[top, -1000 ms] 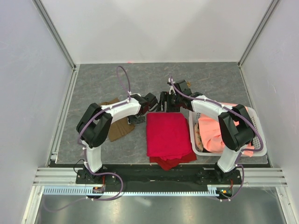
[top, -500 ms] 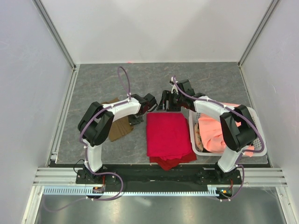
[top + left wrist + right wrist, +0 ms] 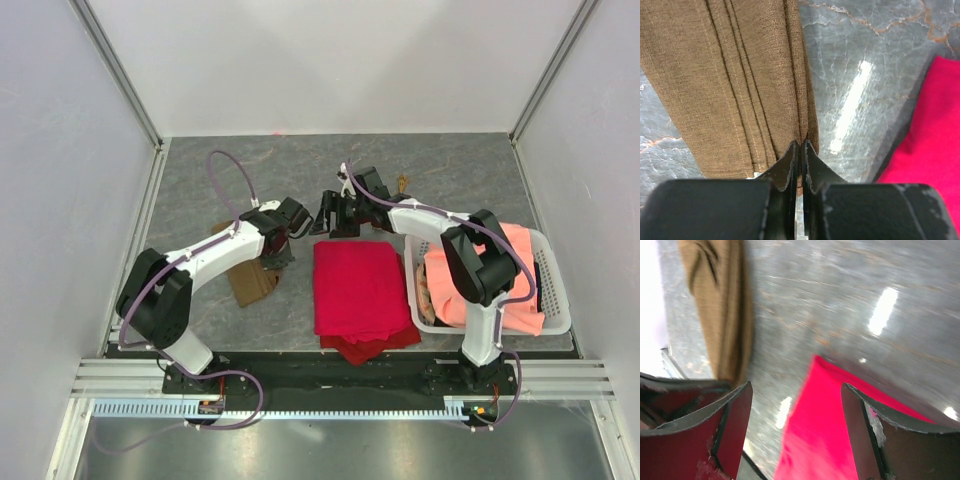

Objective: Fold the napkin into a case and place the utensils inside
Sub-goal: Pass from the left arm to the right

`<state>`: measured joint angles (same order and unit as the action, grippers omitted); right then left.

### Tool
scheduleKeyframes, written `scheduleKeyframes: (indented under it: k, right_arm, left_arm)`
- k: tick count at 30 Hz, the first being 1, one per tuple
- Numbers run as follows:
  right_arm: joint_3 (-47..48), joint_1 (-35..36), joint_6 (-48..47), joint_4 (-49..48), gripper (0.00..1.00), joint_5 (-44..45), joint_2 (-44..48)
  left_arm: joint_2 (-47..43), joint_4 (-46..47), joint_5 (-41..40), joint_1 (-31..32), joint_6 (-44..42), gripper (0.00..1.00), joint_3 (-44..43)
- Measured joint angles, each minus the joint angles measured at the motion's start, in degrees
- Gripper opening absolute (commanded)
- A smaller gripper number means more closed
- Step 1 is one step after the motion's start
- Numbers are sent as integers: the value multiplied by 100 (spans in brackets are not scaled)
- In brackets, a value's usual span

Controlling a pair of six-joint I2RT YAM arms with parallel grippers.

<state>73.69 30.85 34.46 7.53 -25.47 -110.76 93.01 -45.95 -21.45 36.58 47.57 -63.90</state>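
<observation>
Shifted leftward, left end effector pinches napkin (wrist view); right end effector wide.

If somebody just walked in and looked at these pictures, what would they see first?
Probably the bright red folded cloth lying in the middle of the grey marbled table. Next, the salmon-orange cloth heaped in the white plastic basket on the right. On the left, the left gripper is pinched shut on the edge of the olive-brown fabric napkin.
</observation>
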Motion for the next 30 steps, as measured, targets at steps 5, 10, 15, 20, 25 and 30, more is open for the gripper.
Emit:
scheduleKeyframes:
  k: [5, 10, 15, 20, 25, 30]
  right_arm:
    - [562, 361, 455, -210, 79, -149, -531]
    - [966, 708, 841, -404, 79, -229, -1019]
    - [1047, 986, 1268, -719, 79, -328, -1327]
    - [1016, 1082, 1703, -1119, 78, -433, -1504]
    - [968, 1121, 2085, -1567, 77, -516, -1679]
    - [944, 1213, 2387, -1937, 76, -640, -1867]
  left_arm:
    - [-221, 114, 166, -90, -61, 2, 315]
    - [-299, 146, 264, -111, -76, 2, 461]
    - [-481, 164, 319, -133, -94, 2, 490]
    - [-629, 181, 365, -151, -122, 2, 560]
    - [-649, 192, 389, -162, -144, 2, 636]
    - [-713, 199, 402, -175, -162, 2, 664]
